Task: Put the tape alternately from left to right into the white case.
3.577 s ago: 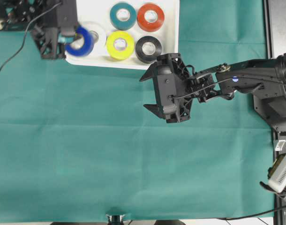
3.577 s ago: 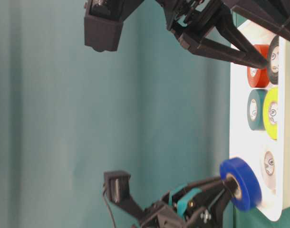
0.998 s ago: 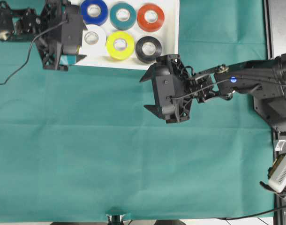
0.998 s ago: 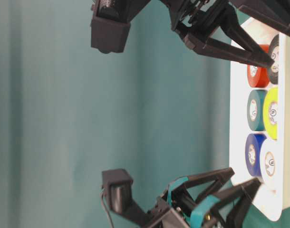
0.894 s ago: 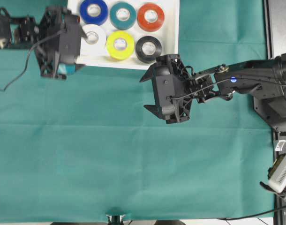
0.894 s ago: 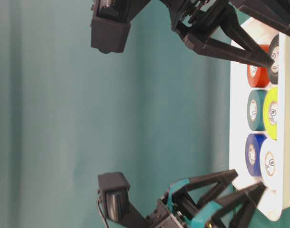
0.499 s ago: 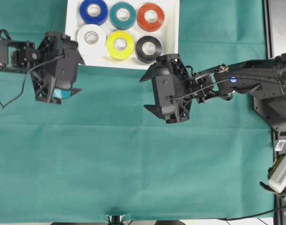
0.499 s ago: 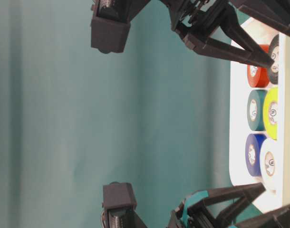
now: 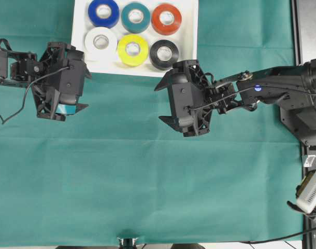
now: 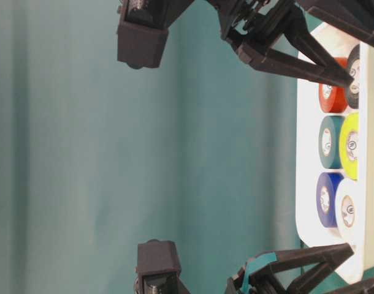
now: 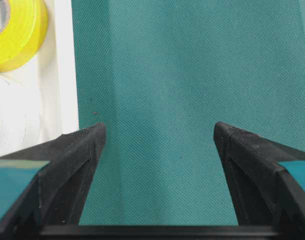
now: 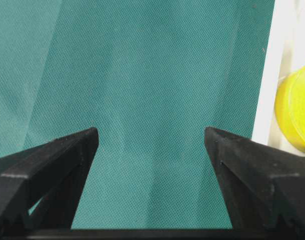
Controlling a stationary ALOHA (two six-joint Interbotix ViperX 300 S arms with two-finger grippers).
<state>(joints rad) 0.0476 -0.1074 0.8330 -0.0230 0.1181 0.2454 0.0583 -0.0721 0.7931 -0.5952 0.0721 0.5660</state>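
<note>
The white case [image 9: 191,46] lies at the far edge with several tape rolls in two rows: blue [image 9: 103,11], teal [image 9: 135,16] and red [image 9: 166,18] behind, white [image 9: 100,42], yellow [image 9: 132,49] and black [image 9: 164,52] in front. My left gripper [image 9: 85,92] hovers open and empty over the cloth, just off the case's near left corner; its wrist view shows the rim [image 11: 65,75], the yellow roll [image 11: 22,25] and the white roll [image 11: 10,120]. My right gripper [image 9: 159,102] hangs open and empty below the case's near right side, with the yellow roll [image 12: 295,107] at its view's edge.
A green cloth [image 9: 147,181] covers the table. A grey panel [image 9: 308,31] and the right arm's base run along the right edge. A cable [image 9: 13,111] trails from the left arm.
My left gripper set the blue roll into the case's back left spot, opened, and drew back off the case toward the near side. The right arm has not moved.
</note>
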